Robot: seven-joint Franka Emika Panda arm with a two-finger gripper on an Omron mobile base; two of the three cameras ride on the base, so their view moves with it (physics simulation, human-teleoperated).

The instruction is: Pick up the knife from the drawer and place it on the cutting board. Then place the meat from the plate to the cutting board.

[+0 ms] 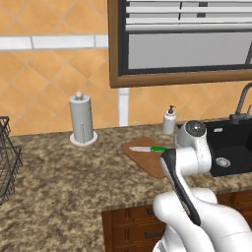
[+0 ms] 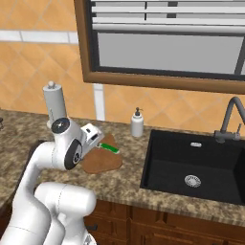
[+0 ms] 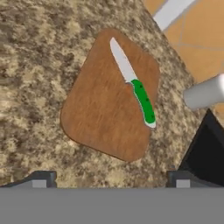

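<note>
The knife (image 3: 133,87) lies flat on the reddish-brown cutting board (image 3: 103,118), silver blade pointing toward the counter's left and green handle (image 1: 158,149) toward the sink. My gripper (image 3: 111,181) hovers above the board's near edge, open, its fingertips (image 3: 41,179) wide apart with nothing between them. In the right base view the white hand covers part of the cutting board (image 2: 103,165) and the knife (image 2: 110,149) pokes out beside it. The meat and the plate are out of view. Brown drawer fronts (image 1: 129,217) under the counter look closed.
A white soap dispenser (image 1: 170,120) stands behind the board by the wall. The black sink (image 2: 194,165) with its faucet (image 2: 229,119) lies to the right. A paper towel holder (image 1: 82,120) stands to the left, and a wire rack (image 1: 7,157) at the far left.
</note>
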